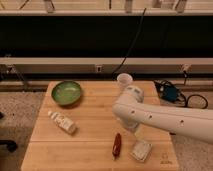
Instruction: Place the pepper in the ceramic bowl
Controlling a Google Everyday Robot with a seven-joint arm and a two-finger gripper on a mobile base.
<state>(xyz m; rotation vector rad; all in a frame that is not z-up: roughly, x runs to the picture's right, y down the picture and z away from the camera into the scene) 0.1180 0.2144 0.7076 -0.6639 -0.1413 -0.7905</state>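
Pepper [116,145] lies on the table [95,116], outside the bare-glazed ceramic bowl [67,93]; my gripper [133,133] hovers beside the pepper, its grip I cannot tell.

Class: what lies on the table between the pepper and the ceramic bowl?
Bare tabletop, in the camera view; the bottle lies beside that line, and the gripper hangs beside the pepper.

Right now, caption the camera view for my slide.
Gripper hangs beside the pepper on the wooden table; the empty ceramic bowl sits apart.
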